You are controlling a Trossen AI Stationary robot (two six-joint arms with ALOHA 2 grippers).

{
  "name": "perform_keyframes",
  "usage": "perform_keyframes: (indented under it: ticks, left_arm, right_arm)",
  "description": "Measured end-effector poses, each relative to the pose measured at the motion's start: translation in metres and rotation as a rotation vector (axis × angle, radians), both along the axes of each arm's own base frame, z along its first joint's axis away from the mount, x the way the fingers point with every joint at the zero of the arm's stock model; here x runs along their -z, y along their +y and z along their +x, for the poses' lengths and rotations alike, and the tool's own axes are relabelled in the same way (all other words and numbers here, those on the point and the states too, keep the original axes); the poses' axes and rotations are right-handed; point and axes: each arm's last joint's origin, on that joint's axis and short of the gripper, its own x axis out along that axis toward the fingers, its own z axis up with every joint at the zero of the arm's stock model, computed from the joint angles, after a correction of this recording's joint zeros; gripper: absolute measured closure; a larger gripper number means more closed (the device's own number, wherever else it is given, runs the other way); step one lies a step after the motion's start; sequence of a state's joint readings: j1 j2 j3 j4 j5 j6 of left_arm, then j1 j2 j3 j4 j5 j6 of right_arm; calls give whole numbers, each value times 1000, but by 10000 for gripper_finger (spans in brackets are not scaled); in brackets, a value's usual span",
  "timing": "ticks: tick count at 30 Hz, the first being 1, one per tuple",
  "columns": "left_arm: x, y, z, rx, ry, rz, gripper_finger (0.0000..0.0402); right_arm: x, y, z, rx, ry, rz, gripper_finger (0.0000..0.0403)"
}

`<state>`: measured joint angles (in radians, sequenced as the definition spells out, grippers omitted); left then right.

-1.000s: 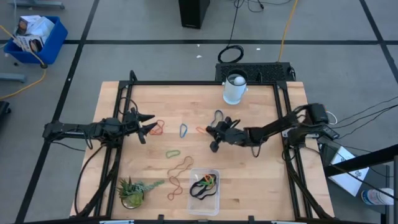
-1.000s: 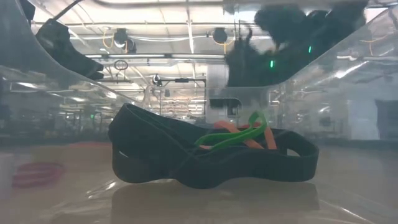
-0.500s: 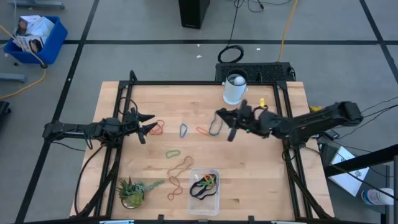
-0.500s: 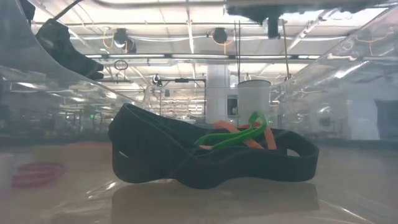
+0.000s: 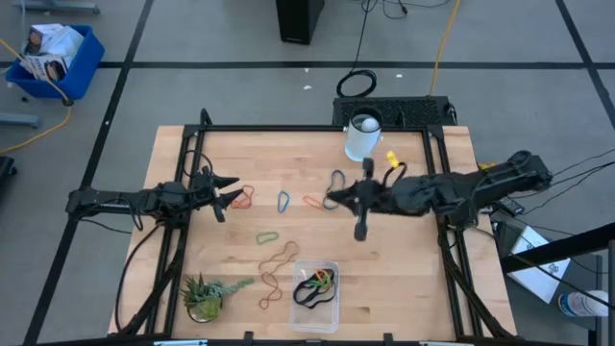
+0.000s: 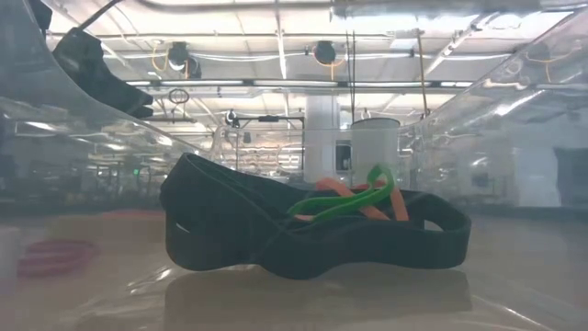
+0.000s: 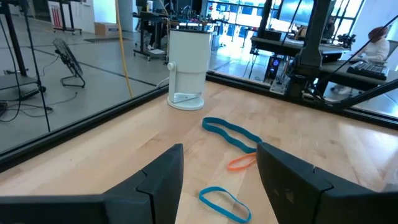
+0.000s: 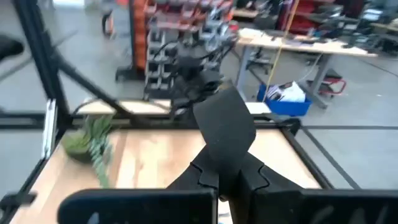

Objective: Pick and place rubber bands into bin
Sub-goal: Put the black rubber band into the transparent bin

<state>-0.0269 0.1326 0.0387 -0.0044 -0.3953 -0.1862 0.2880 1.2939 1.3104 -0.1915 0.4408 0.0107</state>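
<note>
Wooden table (image 5: 404, 250) amid grey floor (image 5: 221, 38)

bin (image 5: 315, 285) at table (image 5: 404, 279) near edge | plant (image 5: 204, 296) left of it | cup (image 5: 362, 137) at far edge

Right gripper (image 5: 332, 199) mid-desk (image 5: 404, 259), beside dark rubber band (image 5: 336, 179). Left gripper (image 5: 229, 191) near red bands (image 5: 242, 198). Clear bin (image 5: 315, 285) at near edge holds several bands.
</note>
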Motion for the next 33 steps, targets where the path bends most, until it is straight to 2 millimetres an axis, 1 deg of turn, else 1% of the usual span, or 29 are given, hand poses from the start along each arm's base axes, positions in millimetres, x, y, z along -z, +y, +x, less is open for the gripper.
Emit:
perform_keyframes:
  ticks: [2, 4, 6, 11, 14, 18, 21, 23, 28, 33]
  left_arm:
    - [0, 0, 0, 0, 0, 1, 192]
    - [0, 0, 0, 0, 0, 1, 192]
    - [0, 0, 0, 0, 1, 1, 192]
    - [0, 0, 0, 0, 0, 0, 192]
    - [0, 0, 0, 1, 0, -1, 192]
    - [0, 0, 0, 0, -7, -19, 192]
    - [0, 0, 0, -2, -12, -31, 192]
    - [0, 0, 0, -1, -11, -31, 192]
    - [0, 0, 0, -1, -11, -27, 192]
    - [0, 0, 0, -1, -11, -29, 192]
  right_arm:
    - [3, 11, 10, -24, 68, -19, 402]
    - [12, 22, 21, -46, 148, -37, 402]
    - [27, 34, 31, -84, 234, -33, 402]
    - [66, 60, 52, -216, 390, 62, 402]
    - [89, 72, 61, -253, 473, 106, 402]
    - [112, 85, 68, -290, 547, 140, 403]
    - [127, 93, 71, -293, 599, 129, 403]
    - [138, 97, 73, -293, 638, 155, 403]
    - [163, 102, 79, -294, 728, 200, 402]
    - [181, 104, 84, -281, 771, 197, 401]
